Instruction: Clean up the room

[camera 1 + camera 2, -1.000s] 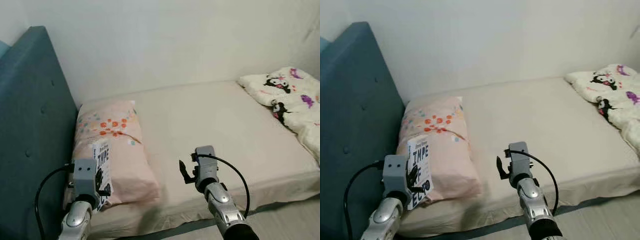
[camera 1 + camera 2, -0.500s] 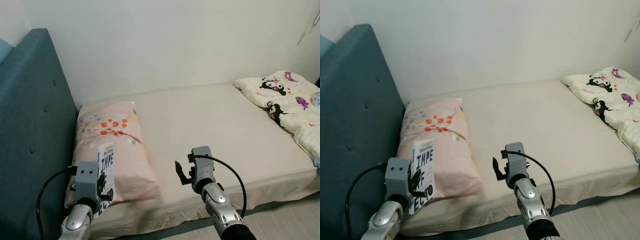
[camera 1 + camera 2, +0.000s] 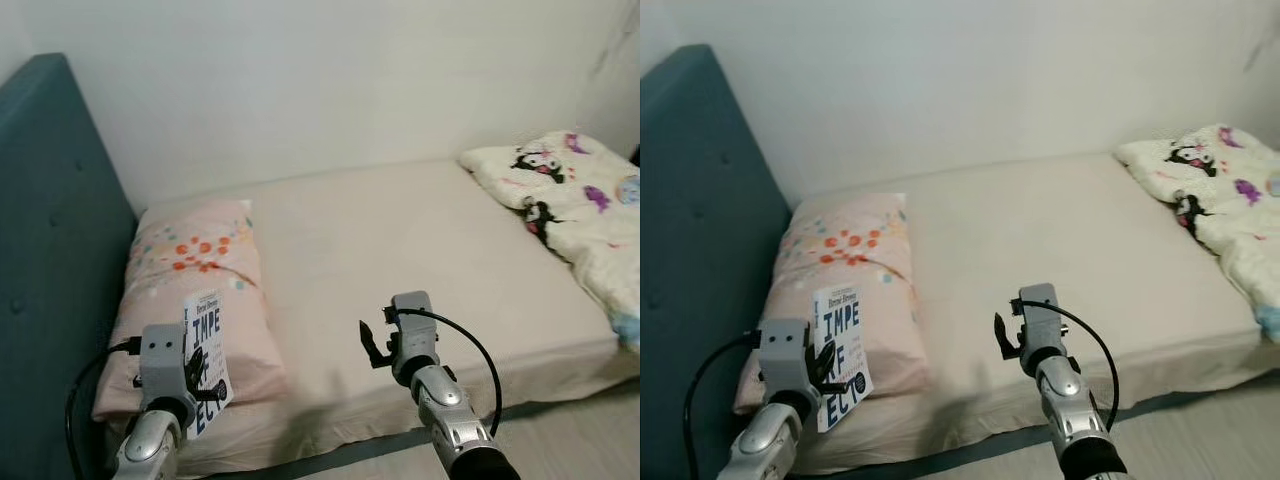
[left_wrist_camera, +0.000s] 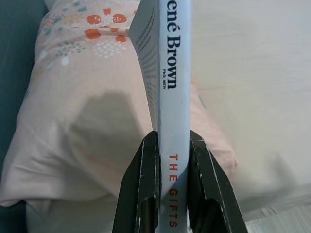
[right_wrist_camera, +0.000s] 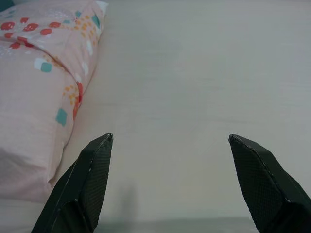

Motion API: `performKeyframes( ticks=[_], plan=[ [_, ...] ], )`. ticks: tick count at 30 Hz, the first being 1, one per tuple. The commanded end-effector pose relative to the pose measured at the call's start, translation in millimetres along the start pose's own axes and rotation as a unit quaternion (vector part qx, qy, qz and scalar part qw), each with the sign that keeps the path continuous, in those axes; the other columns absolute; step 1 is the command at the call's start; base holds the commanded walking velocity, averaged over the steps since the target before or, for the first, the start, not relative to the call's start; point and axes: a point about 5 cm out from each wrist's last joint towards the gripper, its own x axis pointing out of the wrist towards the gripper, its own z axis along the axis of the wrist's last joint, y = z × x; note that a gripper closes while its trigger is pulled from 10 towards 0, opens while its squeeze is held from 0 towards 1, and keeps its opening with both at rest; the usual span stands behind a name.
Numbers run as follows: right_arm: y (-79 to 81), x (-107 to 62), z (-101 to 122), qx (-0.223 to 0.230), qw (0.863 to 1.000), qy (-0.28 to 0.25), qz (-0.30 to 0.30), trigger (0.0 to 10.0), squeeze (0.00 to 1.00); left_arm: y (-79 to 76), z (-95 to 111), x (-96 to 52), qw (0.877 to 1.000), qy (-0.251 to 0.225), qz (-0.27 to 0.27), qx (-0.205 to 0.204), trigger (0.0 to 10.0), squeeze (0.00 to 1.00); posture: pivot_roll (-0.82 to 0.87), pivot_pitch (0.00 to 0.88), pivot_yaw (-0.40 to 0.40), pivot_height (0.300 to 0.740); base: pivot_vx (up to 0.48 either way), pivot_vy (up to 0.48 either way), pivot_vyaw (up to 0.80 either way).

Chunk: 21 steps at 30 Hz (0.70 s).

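Observation:
My left gripper (image 3: 196, 372) is shut on a white paperback book (image 3: 207, 355) with big black letters, held upright over the near end of the pink flowered pillow (image 3: 185, 290). In the left wrist view the book's spine (image 4: 174, 97) stands clamped between the two black fingers (image 4: 146, 194). My right gripper (image 3: 368, 345) hovers open above the beige bed sheet (image 3: 410, 240), near the bed's front edge. Its two fingertips (image 5: 95, 165) stand wide apart with nothing between them, the pillow (image 5: 39, 77) off to one side.
A teal padded headboard (image 3: 45, 230) rises at the left of the bed. A white cartoon-print blanket (image 3: 575, 200) lies bunched at the bed's right end. A pale wall runs behind the bed, and grey floor (image 3: 570, 430) shows at the lower right.
The camera has swung a little to the right, so the headboard and pillow sit further left in view. Both grippers hold the same pose; the book stays gripped.

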Motion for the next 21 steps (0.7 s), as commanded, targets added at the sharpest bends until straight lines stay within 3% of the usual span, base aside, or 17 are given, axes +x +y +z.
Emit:
performKeyframes(
  ticks=[1,3,5,8,9,10,13,17,21],
  plan=[
    [4.5,-0.9,-3.8,0.009,1.000,0.009,0.007,10.0,0.00,6.6,1.0,0.0,1.000,0.003,0.017,0.007,10.0,0.00,0.04,0.127,-0.019,0.740,0.000,0.000,0.00],
    [4.8,-0.8,-3.6,0.010,1.000,0.009,0.009,10.0,0.00,7.8,-4.7,-0.1,0.999,0.025,0.025,-0.003,10.0,0.00,0.04,0.127,-0.019,0.740,0.000,0.000,0.00],
    [5.2,-0.3,-3.4,0.012,1.000,0.012,0.016,10.0,0.00,7.7,-22.5,-1.1,0.994,0.096,0.036,-0.044,10.0,0.00,0.04,0.129,-0.018,0.740,0.000,0.000,0.00],
    [5.3,-0.1,-3.2,0.012,1.000,0.013,0.018,10.0,0.00,8.2,-28.1,-1.7,0.991,0.117,0.043,-0.053,10.0,0.00,0.03,0.131,-0.021,0.740,0.000,0.000,0.00],
    [5.8,0.1,-3.2,0.011,1.000,0.014,0.022,10.0,0.00,6.7,-34.1,-2.6,0.986,0.141,0.043,-0.084,10.0,0.00,0.03,0.131,-0.021,0.740,0.000,0.000,0.00],
    [5.8,0.1,-3.2,0.011,1.000,0.014,0.022,10.0,0.00,6.7,-34.1,-2.6,0.986,0.141,0.043,-0.084,10.0,0.00,0.03,0.131,-0.021,0.740,0.000,0.000,0.00],
    [5.8,0.8,-2.1,0.009,0.999,0.015,0.028,10.0,0.00,7.6,-37.7,-3.1,0.972,0.152,0.064,-0.168,10.0,0.00,0.03,0.135,-0.023,0.740,0.000,0.000,0.00],
    [5.2,1.2,-1.5,0.010,0.999,0.015,0.029,10.0,0.00,10.3,-38.5,-3.7,0.963,0.157,0.078,-0.207,10.0,0.00,0.03,0.135,-0.023,0.740,0.000,0.000,0.00],
    [6.7,1.9,-2.0,0.011,0.999,0.020,0.037,10.0,0.00,13.2,-40.4,-4.4,0.944,0.162,0.103,-0.269,10.0,0.00,0.03,0.133,-0.029,0.740,0.000,0.000,0.00]
  ],
)
